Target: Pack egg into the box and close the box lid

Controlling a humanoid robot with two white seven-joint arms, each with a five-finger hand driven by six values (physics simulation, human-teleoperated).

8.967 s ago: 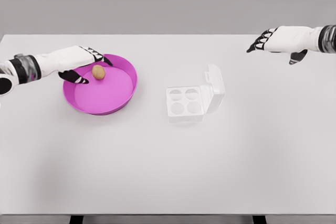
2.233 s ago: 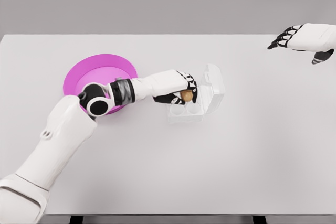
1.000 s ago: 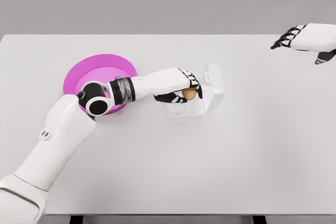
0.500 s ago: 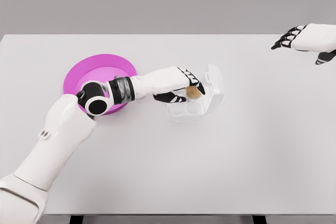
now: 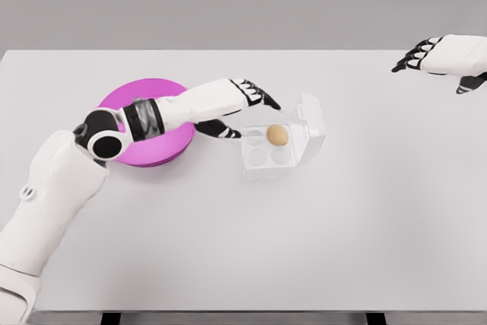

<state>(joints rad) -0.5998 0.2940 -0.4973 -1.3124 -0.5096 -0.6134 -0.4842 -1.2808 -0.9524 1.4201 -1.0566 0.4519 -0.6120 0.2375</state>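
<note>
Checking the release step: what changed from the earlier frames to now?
The small brown egg went from the round magenta plate into the back-right cup of the white four-cup egg box. The left hand let it go and pulled back left, fingers open. Box lid unchanged, open; right hand stays raised at far right.

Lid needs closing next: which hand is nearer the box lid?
Left. The left hand hovers just left of the box lid; the right hand is far off at the table's right edge.
</note>
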